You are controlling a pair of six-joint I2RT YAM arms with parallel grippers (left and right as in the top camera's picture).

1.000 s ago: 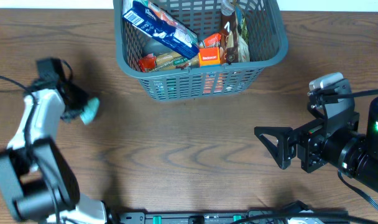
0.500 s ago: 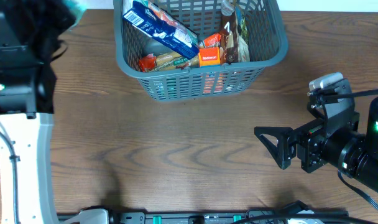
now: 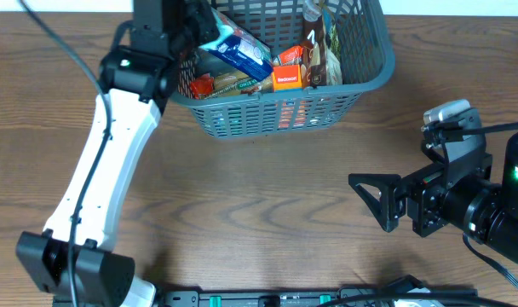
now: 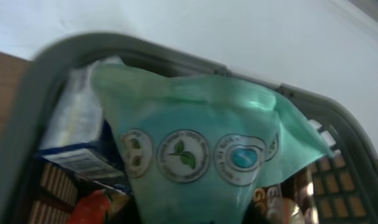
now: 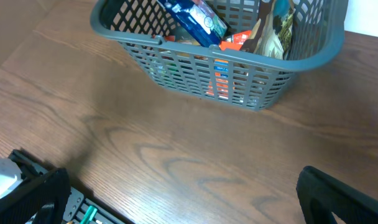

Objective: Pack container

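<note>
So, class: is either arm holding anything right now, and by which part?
Right gripper: nothing, fingers spread open. Left gripper: a mint-green pouch hangs before its camera over the basket, but whether it is gripped cannot be told.

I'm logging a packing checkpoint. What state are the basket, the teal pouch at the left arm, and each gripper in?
container: upright on the table, open-topped, holding several groceries.
teal pouch: over the container's left end; whether it is gripped or released cannot be told.
left gripper: above the container; its jaws are hidden.
right gripper: open, empty, well apart from the container.
</note>
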